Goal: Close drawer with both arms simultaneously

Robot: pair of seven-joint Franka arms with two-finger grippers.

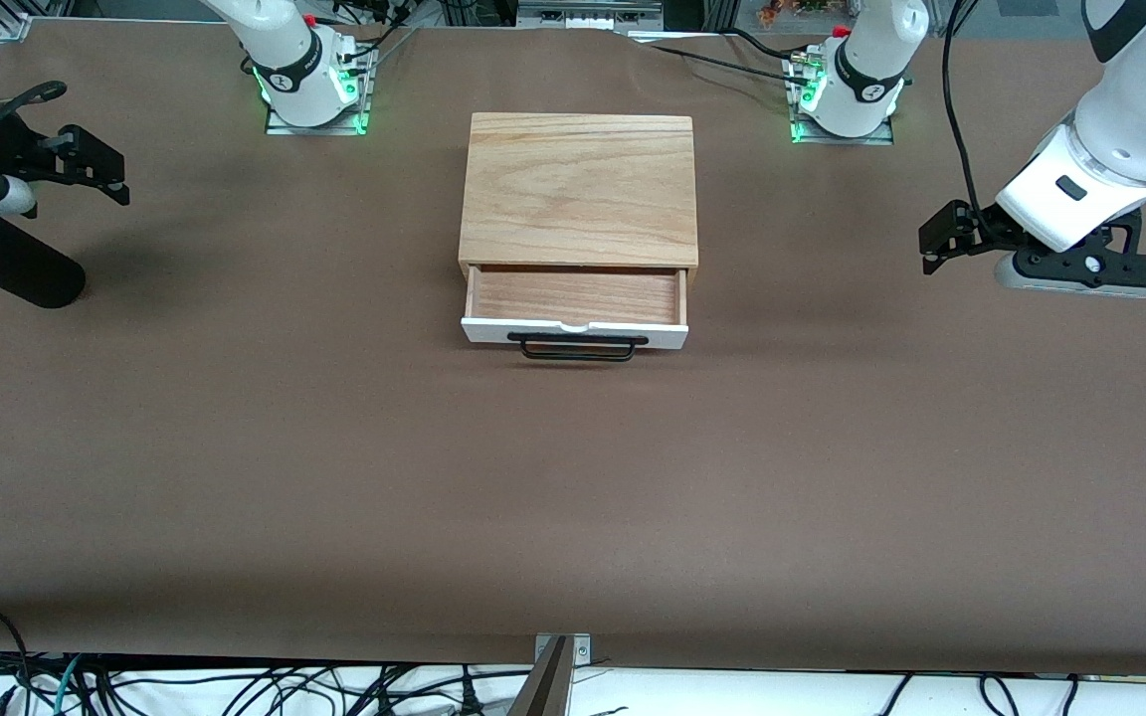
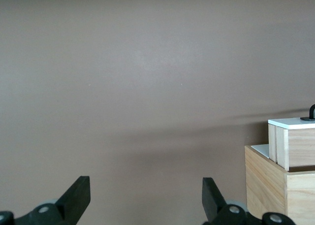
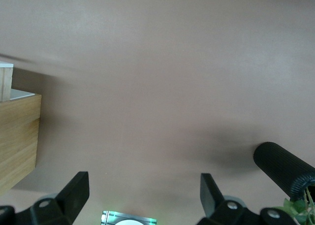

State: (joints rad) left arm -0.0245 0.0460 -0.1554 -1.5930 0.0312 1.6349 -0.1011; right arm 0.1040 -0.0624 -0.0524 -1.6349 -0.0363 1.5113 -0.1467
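The shallow wooden drawer with white front panel and black wire handle (image 1: 575,316) at the frame's centre stands pulled out of its light-oak box (image 1: 579,189). Nothing is done yet: the left hand (image 1: 939,239) and right hand (image 1: 95,164), fingers apart, hang at the frame's edges, well apart from it.

A robotics lab: the wide table covered in plain brown matting (image 1: 334,477) carries two white arm bases lit green on bolted metal plates (image 1: 314,124) at eleven and one o'clock, with tangled black cables (image 1: 235,691) at six o'clock.
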